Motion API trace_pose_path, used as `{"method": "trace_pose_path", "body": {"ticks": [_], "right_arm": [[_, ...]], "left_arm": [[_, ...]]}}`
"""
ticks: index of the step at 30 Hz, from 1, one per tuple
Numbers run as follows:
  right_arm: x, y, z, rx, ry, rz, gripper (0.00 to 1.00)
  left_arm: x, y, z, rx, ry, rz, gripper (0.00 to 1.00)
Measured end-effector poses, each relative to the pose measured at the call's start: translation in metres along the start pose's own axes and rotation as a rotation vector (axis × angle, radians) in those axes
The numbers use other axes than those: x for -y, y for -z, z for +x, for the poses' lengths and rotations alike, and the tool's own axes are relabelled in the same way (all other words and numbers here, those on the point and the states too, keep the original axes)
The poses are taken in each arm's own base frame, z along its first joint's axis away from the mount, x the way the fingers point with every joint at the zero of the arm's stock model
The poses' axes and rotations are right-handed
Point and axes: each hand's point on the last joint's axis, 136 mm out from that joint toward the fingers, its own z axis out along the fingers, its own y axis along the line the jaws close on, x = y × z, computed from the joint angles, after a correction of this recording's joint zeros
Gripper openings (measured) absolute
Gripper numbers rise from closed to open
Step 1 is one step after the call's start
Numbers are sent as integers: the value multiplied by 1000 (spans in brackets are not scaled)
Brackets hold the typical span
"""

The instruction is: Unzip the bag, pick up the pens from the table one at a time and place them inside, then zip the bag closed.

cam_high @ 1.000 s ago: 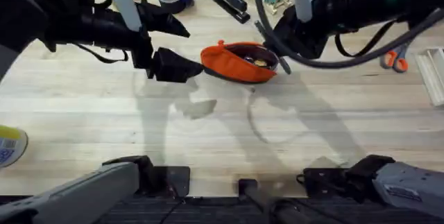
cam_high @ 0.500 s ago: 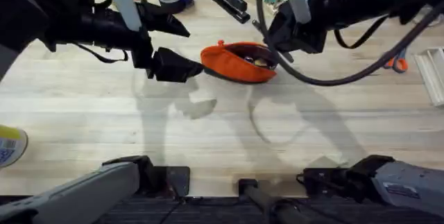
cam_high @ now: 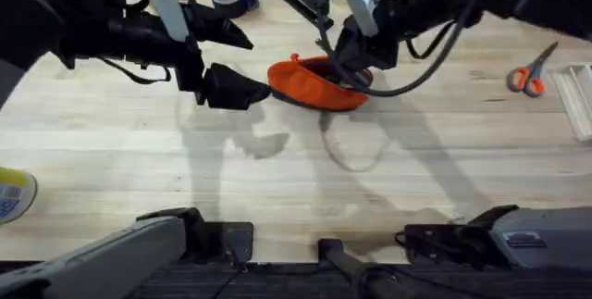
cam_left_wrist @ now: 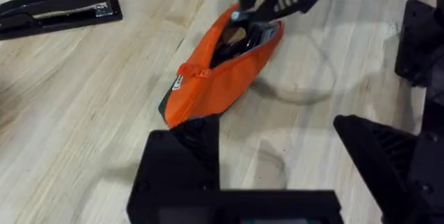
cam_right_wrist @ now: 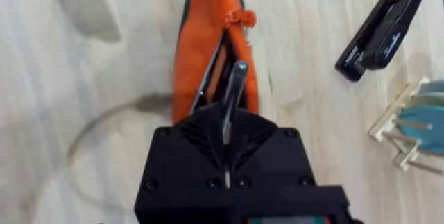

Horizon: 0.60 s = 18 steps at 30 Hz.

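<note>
Bag (cam_high: 317, 82) was already unzipped, lying on the table (cam_high: 277, 179) toward the far side, middle. Zip mouth gaped open in both wrist views, with dark contents inside, probably one pen already in, hard to confirm.

Near side: no loose pens on the bare planks in the overhead view, so pickup looked nearly finished.

Left gripper (cam_high: 242, 88) hung near the bag's left end. In its wrist view the jaws stood spread, both fingers well above the table, clear of the pouch. It read as hovering near the bag, not pinching it.

Right gripper (cam_right_wrist: 229, 135) hung over the open mouth, jaws pressed on a slim dark pen (cam_right_wrist: 234, 91) whose free end pointed down into the opening. Tip appeared at the zip line, not yet released.

Farther back: stapler (cam_high: 305, 5), tape rolls, and scissors (cam_high: 529, 75) off to the right, none involved.

Status as judged:
- unzip: done
- pens: last visible one mid-insertion
- left: release pen, clear the mouth, zip closed

Risk: pen end could snag on the zip edge.
</note>
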Motion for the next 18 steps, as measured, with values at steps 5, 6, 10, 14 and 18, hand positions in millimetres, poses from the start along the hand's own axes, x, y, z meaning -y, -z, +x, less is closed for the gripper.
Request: {"method": "trace_pose_path", "body": {"ticks": [5,6,10,14,18], "right_arm": [[1,-18,6,-19,24,-27,31],[0,-22,7,-19,24,-38,31],[-5,-35,12,-23,17,-82,31],[-8,-44,16,-30,13,-109,31],[-8,-48,17,-33,9,-117,31]], "left_arm": [[0,0,0,0,0,0,995],[0,0,0,0,0,0,995],[0,0,0,0,0,0,995],[0,0,0,0,0,0,995],[0,0,0,0,0,0,995]]}}
